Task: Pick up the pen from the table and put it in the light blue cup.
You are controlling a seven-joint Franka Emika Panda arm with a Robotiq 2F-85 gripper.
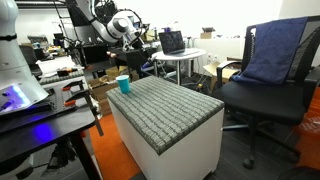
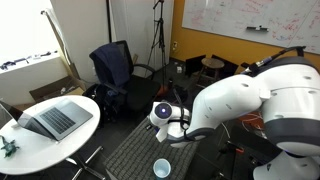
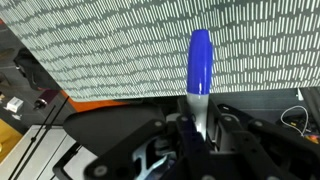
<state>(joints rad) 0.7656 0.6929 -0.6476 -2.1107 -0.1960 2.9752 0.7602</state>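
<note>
Blue pen (image 3: pixel 200 55) is clamped between the jaws of the gripper (image 3: pixel 200 112). In the wrist view it points to 12 o'clock, seen against the grey carpet top of the table (image 3: pixel 120 50). In an exterior view the white arm (image 2: pixel 240 105) reaches in from 3 o'clock, elbow bent and wrist raised over the table. The light blue cup (image 2: pixel 161 167) stands on the table at 6 o'clock from the wrist.
</note>
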